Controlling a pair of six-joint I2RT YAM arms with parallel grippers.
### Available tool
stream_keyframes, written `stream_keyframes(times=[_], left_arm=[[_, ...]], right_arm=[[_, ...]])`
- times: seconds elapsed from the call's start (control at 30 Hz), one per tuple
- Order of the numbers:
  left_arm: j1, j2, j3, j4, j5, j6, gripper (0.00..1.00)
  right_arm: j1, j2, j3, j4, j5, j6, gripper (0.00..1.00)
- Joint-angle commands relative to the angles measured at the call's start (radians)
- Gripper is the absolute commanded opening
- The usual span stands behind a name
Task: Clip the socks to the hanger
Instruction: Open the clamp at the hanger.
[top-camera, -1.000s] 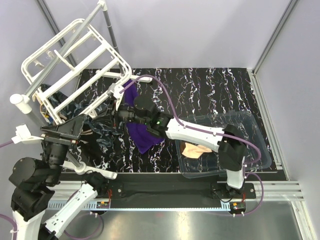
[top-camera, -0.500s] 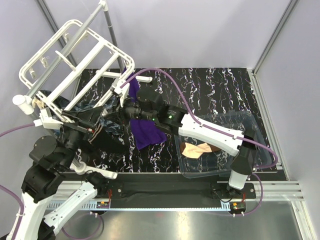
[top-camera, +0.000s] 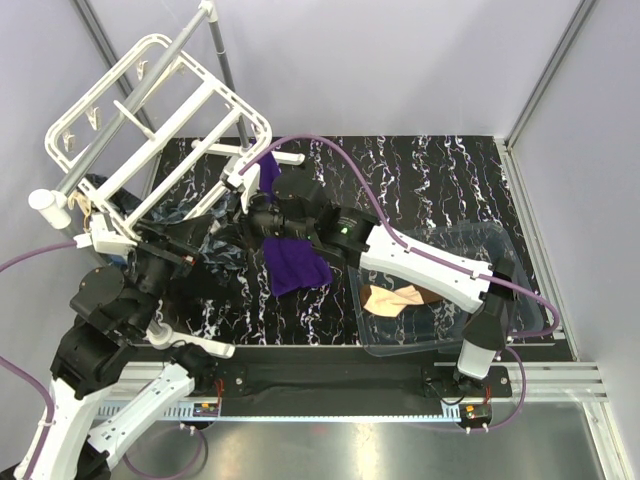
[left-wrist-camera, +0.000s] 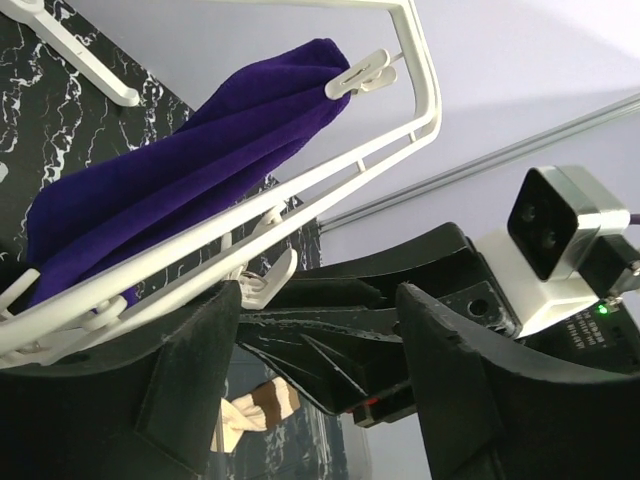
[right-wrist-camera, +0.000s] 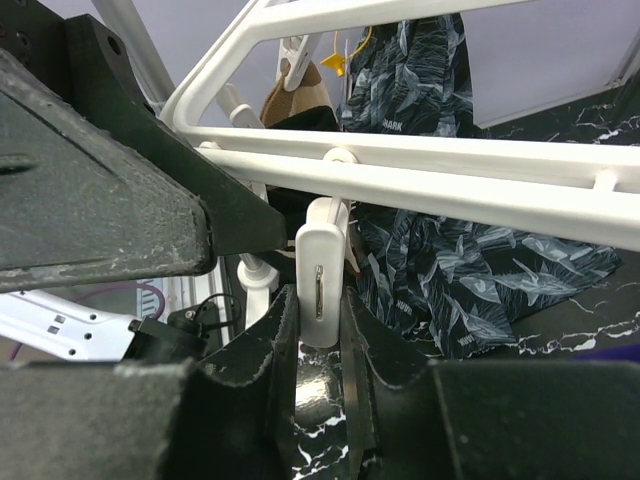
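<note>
Right wrist view: my right fingers (right-wrist-camera: 262, 350) pinch a white clip (right-wrist-camera: 318, 285) on the hanger (right-wrist-camera: 420, 180); left fingers (left-wrist-camera: 190, 380) gape empty. Slipping could snap the white clip shut sockless.

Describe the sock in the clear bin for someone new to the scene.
Start at the clear plastic bin on the table's right side. The sock lies inside it: peach with a dark brown cuff, unlike the purple cloth clipped to the white hanger.

Sock (top-camera: 395, 298) in bin (top-camera: 400, 345), right of hanger (top-camera: 232, 96)
</note>
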Motion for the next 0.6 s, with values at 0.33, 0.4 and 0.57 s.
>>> stream_keyframes(times=[0.33, 0.4, 0.57], left_arm=[[0.003, 0.013, -0.031, 0.045, -0.022, 0.079, 0.76], [0.001, 0.021, -0.023, 0.030, -0.022, 0.078, 0.76], [0.001, 0.004, -0.037, 0.002, -0.060, 0.030, 0.76]], right_arm=[[0.011, -0.045, 0.084, -0.070, 0.009, -0.024, 0.00], [0.011, -0.041, 0.088, -0.069, 0.017, -0.028, 0.00], [0.011, -0.058, 0.067, -0.036, 0.005, -0.023, 0.00]])
